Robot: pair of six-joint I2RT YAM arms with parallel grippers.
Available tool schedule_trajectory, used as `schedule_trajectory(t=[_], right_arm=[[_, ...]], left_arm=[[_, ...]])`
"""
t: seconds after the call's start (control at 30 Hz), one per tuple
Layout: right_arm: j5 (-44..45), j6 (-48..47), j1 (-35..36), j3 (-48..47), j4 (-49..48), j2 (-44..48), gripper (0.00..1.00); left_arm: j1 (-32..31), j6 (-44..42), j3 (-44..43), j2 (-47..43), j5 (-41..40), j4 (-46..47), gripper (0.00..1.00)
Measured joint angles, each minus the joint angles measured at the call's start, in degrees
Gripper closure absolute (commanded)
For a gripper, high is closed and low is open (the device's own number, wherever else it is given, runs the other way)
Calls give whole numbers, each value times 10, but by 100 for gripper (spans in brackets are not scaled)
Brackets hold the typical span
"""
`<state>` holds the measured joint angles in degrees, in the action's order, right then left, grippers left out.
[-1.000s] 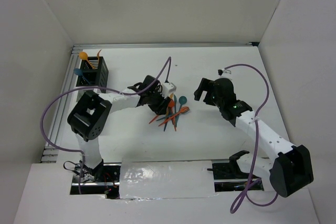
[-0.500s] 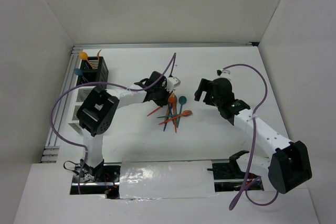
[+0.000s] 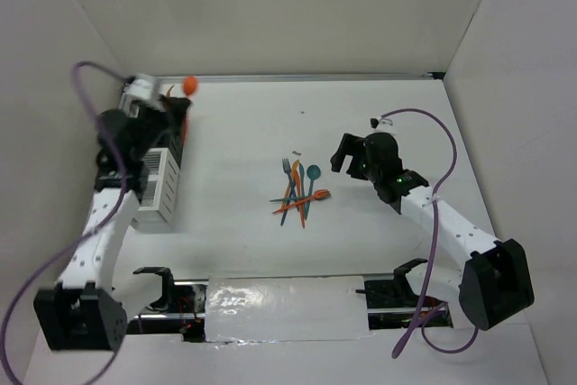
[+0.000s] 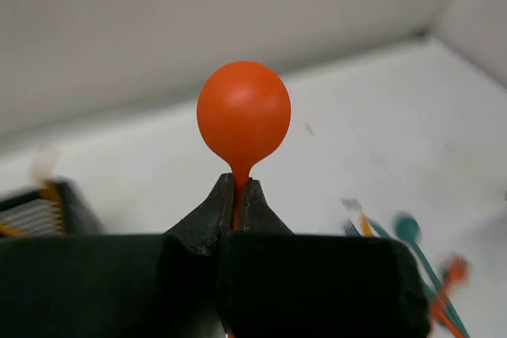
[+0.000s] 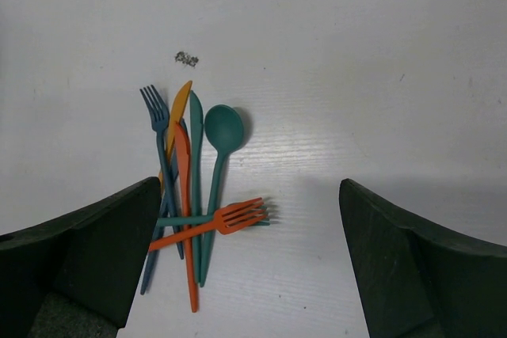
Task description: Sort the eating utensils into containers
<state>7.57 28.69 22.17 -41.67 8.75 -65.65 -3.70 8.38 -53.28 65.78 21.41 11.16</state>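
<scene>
the left gripper (image 4: 236, 195) is clenched on an orange spoon (image 4: 243, 120), bowl up, by the black bin (image 3: 178, 125) at the far left. the right gripper (image 5: 249, 263) gapes empty, just right of the utensil pile (image 5: 196, 164) mid-table.

From where I stand, there is no writing, label, brand, number or sign that can be read in any of the views.
</scene>
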Motion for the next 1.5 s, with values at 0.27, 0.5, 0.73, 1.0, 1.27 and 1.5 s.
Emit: schedule_trajectory(t=[0.27,0.5,0.73,1.0,1.27,1.5], right_arm=[[-24,-3,-5,1,-32,-12,0],[-48,-20,-9,-2,-53,-68,0],[-55,-28,-10,-3,-71,-78,0],[-55,-32,-10,-3,-87,-80,0],[-57,-38,-10,-3,-88,-80,0],[-65,-41,-11,-3,-88,-70,0]], left_arm=[[291,101,120,-128,89,176,100],[310,131,205,-92,55,238,100],[326,156,274,-70,17,360,100],[326,160,326,-52,-22,446,85],[326,156,306,-86,-60,377,35],[326,141,248,-169,-44,285,26]])
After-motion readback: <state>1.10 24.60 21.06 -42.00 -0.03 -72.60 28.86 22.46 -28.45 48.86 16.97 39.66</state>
